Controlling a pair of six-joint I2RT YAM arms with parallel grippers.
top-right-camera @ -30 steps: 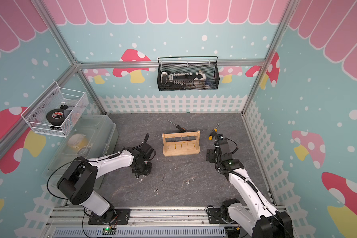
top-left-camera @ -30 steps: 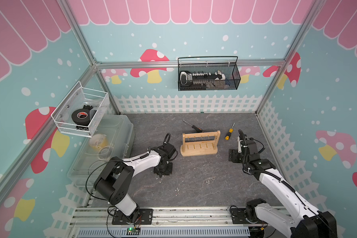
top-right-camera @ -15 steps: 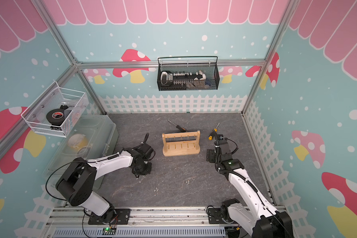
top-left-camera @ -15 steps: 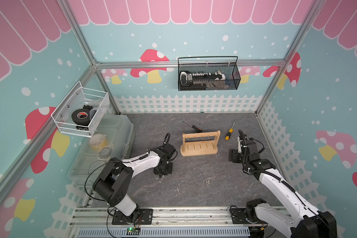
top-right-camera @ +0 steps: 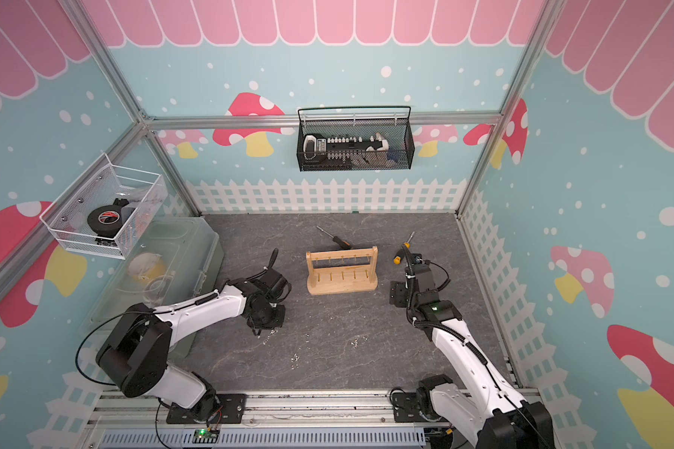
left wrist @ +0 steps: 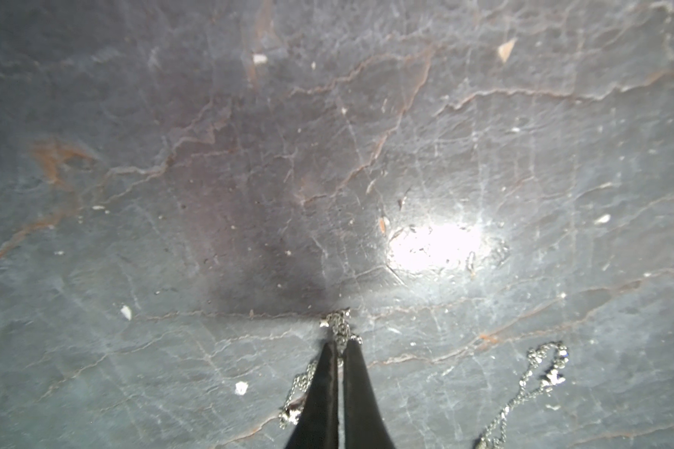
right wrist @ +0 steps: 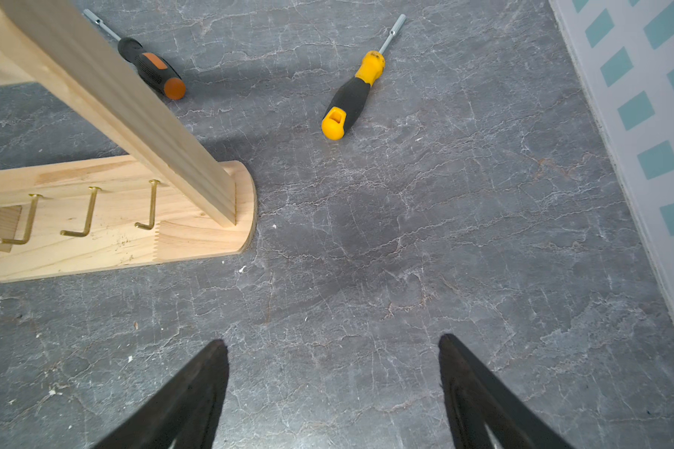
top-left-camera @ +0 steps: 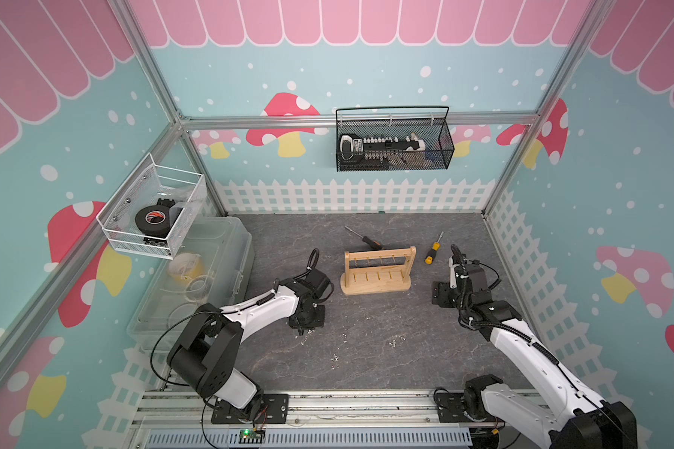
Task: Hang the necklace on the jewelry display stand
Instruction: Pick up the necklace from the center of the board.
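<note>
Grasp step: necklace (left wrist: 338, 322) pinched in closed left pincer (left wrist: 340, 348) on worktop (left wrist: 211, 155); right pincer (right wrist: 332, 344) open, empty. Next: lift gently, carry to stand (top-left-camera: 376, 287) peg.

Arm links (top-left-camera: 261, 309): white shells, black joints.
Cable (top-left-camera: 312, 259): black, ribbed, behind the pincer.
Pincer fingers (right wrist: 195, 388): black, tapered.
</note>
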